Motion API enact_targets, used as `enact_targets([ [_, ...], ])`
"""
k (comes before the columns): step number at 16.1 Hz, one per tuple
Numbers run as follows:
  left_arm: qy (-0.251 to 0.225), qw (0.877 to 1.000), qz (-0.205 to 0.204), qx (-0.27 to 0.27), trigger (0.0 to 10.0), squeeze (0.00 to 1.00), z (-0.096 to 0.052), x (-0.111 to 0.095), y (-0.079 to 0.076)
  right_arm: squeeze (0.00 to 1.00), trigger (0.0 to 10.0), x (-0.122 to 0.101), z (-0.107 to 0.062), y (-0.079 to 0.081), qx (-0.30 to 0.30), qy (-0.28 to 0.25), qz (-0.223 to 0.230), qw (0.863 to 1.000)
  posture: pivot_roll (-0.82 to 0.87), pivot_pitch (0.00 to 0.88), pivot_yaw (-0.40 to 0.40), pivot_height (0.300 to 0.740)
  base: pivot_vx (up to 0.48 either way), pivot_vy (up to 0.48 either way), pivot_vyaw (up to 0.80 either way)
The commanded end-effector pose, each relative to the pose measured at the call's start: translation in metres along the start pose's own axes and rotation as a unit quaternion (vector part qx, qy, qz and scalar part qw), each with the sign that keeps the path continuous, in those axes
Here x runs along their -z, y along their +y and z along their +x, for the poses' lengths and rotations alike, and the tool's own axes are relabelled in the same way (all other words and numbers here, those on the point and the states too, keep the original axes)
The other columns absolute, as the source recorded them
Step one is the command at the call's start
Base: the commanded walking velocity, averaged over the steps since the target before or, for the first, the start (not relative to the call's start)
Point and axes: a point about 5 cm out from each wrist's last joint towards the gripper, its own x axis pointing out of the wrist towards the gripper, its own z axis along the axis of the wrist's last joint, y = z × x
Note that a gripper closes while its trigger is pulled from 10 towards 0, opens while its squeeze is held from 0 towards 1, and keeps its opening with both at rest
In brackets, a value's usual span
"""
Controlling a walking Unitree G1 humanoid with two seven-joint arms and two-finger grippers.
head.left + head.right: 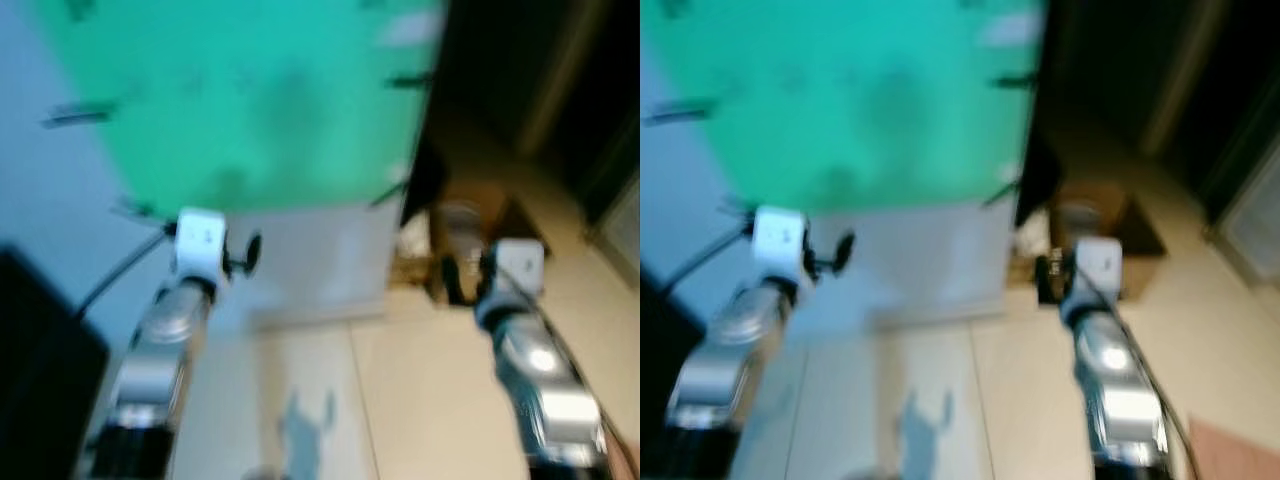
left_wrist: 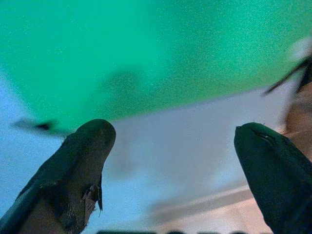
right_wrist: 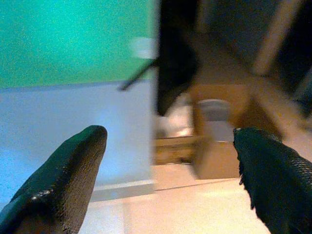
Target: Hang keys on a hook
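A green panel (image 1: 250,100) covers the upper part of the pale wall ahead. Thin dark strips that look like tape lie across its edges, too blurred to tell apart. My left gripper (image 2: 175,134) is raised toward the panel's lower edge, open, with nothing between its fingers. My right gripper (image 3: 170,136) is open as well and holds nothing. It points at the wall's right corner, where another dark strip is stuck. Both silver arms (image 1: 165,330) reach forward over the floor.
A brown cardboard box (image 3: 219,151) with a grey round container (image 3: 214,109) stands on the floor right of the wall's corner, in a dark opening. A black object (image 1: 40,350) sits at my lower left. A dark cable (image 1: 120,270) runs to the left wrist. Beige tiles (image 1: 420,400) lie underfoot.
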Motion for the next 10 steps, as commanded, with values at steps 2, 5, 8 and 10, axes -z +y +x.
enact_targets([
  [2,0.001,1.0,0.006,0.009,10.0,0.0,0.0018,-0.0002,-0.0042,1.0,10.0,-0.0019,0.0006,-0.0039,0.009,-0.003,-0.005,1.0,-0.12,0.0,0.051,0.74,0.0,0.0,0.8],
  [5,0.004,1.0,-0.003,0.003,10.0,0.04,0.0014,0.0005,-0.0024,1.0,10.0,-0.0036,0.0023,-0.0074,0.04,-0.011,-0.019,0.999,-0.12,0.0,0.052,0.74,0.0,0.0,0.17],
  [8,0.01,1.0,-0.01,0.005,10.0,0.03,0.0005,0.0027,0.0003,1.0,10.0,-0.0047,0.0037,-0.0068,0.05,-0.018,-0.036,0.998,-0.11,0.0,0.053,0.74,0.196,0.0,0.0],
  [10,0.014,1.0,-0.01,0.012,10.0,0.0,-0.0013,0.0041,-0.0017,1.0,10.0,-0.0028,0.0031,-0.0089,0.051,-0.013,-0.029,0.998,-0.11,0.0,0.051,0.74,0.334,0.0,0.0],
])
